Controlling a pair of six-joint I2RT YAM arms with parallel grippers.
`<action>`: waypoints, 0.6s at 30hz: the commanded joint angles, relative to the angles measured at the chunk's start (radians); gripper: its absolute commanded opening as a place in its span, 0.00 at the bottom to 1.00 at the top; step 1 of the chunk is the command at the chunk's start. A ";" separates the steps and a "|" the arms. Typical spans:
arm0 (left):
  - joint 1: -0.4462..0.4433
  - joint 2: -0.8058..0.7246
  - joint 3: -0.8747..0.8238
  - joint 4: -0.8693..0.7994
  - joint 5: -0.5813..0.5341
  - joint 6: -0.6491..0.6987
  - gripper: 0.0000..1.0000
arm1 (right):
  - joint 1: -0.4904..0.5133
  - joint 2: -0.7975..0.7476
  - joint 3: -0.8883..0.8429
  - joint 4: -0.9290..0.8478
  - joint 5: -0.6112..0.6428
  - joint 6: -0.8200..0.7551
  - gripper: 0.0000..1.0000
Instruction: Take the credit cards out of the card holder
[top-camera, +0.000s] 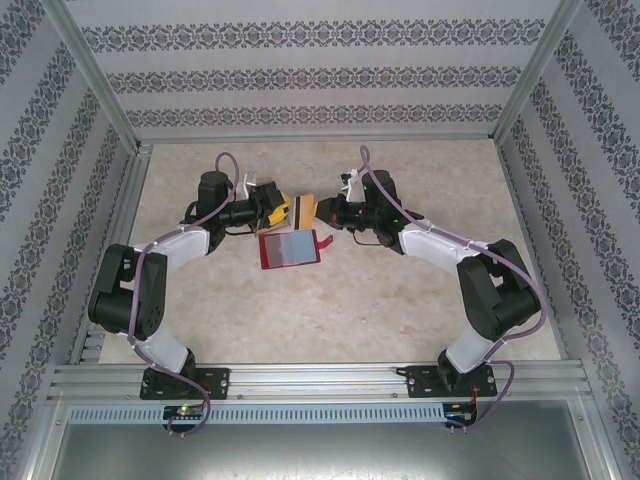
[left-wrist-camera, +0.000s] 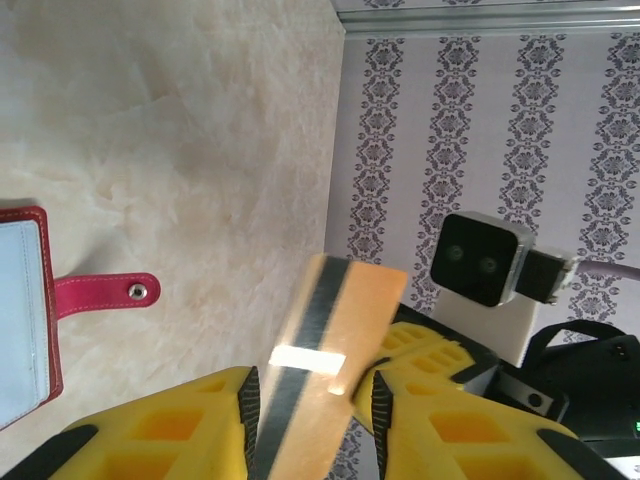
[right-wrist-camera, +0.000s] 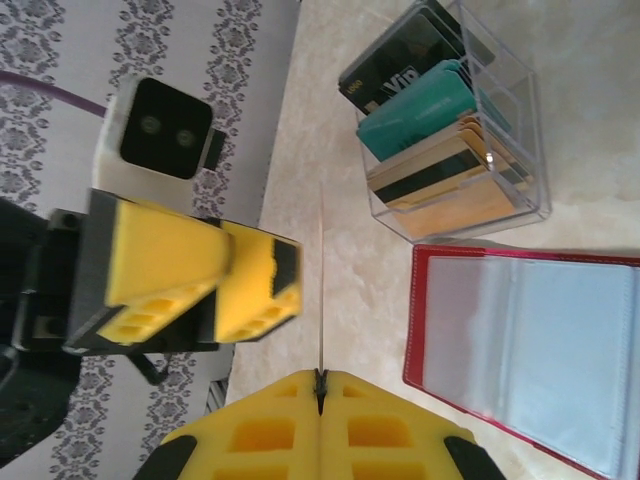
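The red card holder (top-camera: 290, 248) lies open on the table (top-camera: 400, 300), grey-blue inner face up, its tab (left-wrist-camera: 100, 293) out flat. Just beyond, the right hand (right-wrist-camera: 320, 385) pinches a tan, dark-striped card (left-wrist-camera: 335, 320); the left hand (left-wrist-camera: 312, 400) is open just short of it, not gripping.

A laboratory cell built for robot work.

We see two robot arms, the left arm (top-camera: 135, 290) and the right arm (top-camera: 495, 285), bolted on an aluminium rail (top-camera: 320, 380) at the near edge of a marble-look surface (top-camera: 380, 300). Bare aluminium posts (top-camera: 92, 75) make a frame around this surface. The walls (top-camera: 320, 80) between the posts are flat panels with striped grey ornament wallpaper, so the home feeling is only decoration. Each arm ends in yellow fingers (right-wrist-camera: 250, 280) with a small boxed camera (right-wrist-camera: 165, 128) above them, and thin cables run along the arms.
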 joint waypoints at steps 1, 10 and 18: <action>0.005 0.017 -0.011 0.080 0.033 -0.018 0.36 | 0.015 0.025 0.045 0.086 -0.040 0.033 0.00; -0.002 0.018 -0.005 0.091 0.044 -0.020 0.34 | 0.023 0.089 0.057 0.180 -0.083 0.104 0.00; -0.001 0.014 0.009 0.074 0.046 -0.010 0.31 | 0.014 0.104 0.034 0.199 -0.083 0.112 0.00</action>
